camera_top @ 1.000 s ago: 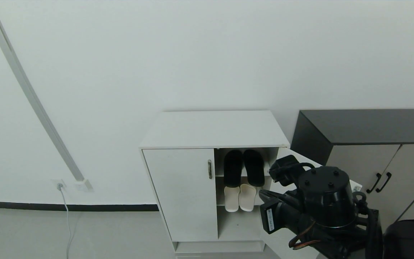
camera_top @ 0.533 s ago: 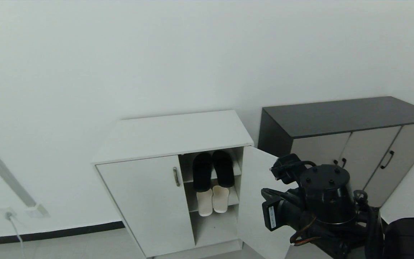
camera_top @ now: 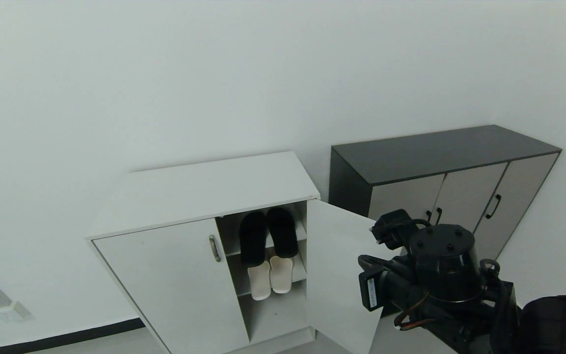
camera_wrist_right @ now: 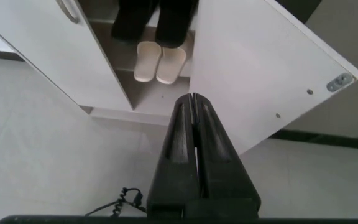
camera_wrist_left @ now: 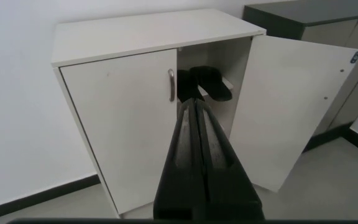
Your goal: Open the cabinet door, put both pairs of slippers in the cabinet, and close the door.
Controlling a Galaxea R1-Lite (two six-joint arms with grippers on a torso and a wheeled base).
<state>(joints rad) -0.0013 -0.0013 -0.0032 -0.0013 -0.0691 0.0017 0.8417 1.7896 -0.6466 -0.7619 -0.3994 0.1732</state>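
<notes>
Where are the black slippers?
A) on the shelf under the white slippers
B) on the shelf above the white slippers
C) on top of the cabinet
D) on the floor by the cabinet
B: the black slippers sit on the upper shelf inside the open cabinet, and the white slippers are on the shelf just below them.

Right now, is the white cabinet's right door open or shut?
Open. The right door stands swung out from the white cabinet, baring the black slippers above the white slippers inside.
</notes>
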